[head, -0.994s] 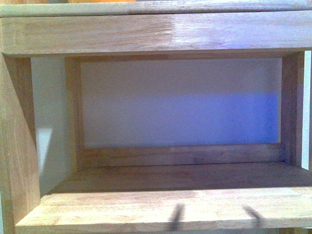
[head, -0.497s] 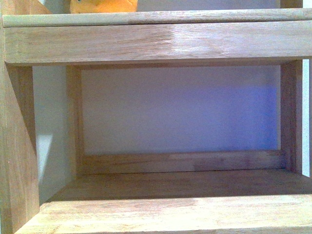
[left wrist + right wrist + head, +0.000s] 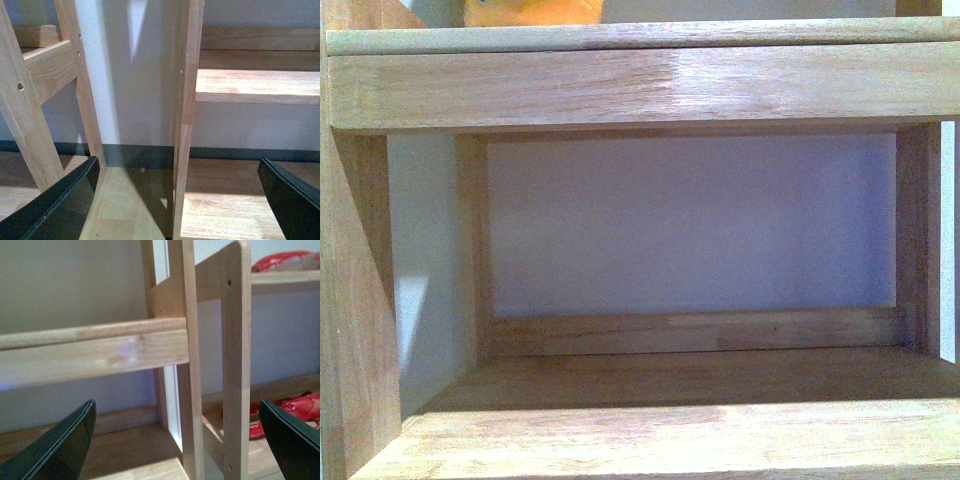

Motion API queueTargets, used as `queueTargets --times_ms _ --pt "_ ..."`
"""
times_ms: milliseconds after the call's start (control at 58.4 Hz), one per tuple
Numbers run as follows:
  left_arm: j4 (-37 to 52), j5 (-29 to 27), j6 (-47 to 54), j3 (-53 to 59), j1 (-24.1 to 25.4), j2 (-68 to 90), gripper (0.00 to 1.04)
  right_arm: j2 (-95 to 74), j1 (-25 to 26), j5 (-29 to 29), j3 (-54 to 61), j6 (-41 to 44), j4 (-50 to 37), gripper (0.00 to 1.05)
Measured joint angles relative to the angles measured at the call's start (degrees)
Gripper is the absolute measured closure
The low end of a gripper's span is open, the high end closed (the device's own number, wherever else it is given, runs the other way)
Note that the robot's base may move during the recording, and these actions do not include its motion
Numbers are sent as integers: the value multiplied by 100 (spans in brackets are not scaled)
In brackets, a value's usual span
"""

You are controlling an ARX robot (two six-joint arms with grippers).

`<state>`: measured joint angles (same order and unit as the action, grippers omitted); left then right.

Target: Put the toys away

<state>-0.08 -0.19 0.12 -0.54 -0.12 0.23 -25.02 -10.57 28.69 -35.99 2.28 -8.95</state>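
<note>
1. Wrist views show both arms idle: the left gripper (image 3: 175,200) has its jaws spread wide with nothing between them, facing a wooden upright (image 3: 186,120) of the shelf unit, and the right gripper (image 3: 175,440) is equally wide open and empty before a wooden crossbar (image 3: 95,350).
2. Front view, nearest the camera, shows a bare lower shelf board (image 3: 660,440) and an open compartment backed by a pale panel (image 3: 690,225); nothing sits in it.
3. Above, on the upper shelf (image 3: 640,38), a sliver of the orange-yellow plush toy (image 3: 532,11) peeks over the front edge at upper left, resting on the board; only its lower part shows, smooth and rounded, cut off by the frame's top.
4. Red items (image 3: 285,412) lie on neighbouring shelves in the right wrist view; what they are cannot be told.
5. With the toy on the shelf and both grippers free, the job appears largely done.
</note>
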Motion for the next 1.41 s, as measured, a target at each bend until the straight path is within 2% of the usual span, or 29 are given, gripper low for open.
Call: queueTargets --times_ms 257,480,497,514,600,634,703,1114,1405 --pt "0 2 0 0 0 0 6 542 -236 179 1054 -417 28 6" --pt "0 0 0 0 0 0 6 573 -214 105 1104 -470 59 7" --pt "0 2 0 0 0 0 6 573 -164 48 1078 -470 153 8" --pt "0 0 0 0 0 0 6 579 -7 -503 994 -428 437 11" --pt "0 4 0 0 -2 0 6 710 769 -2061 949 -339 1493 24" --pt "0 -2 0 0 -2 -2 6 789 894 -2430 1056 -317 1600 29" --pt "0 0 0 0 0 0 6 914 990 -2787 1305 -289 1591 40" --pt "0 2 0 0 -2 0 6 1569 1034 -2852 2426 -264 1187 101" --pt "0 2 0 0 -2 0 6 1867 1034 -2852 2870 -249 1043 101"
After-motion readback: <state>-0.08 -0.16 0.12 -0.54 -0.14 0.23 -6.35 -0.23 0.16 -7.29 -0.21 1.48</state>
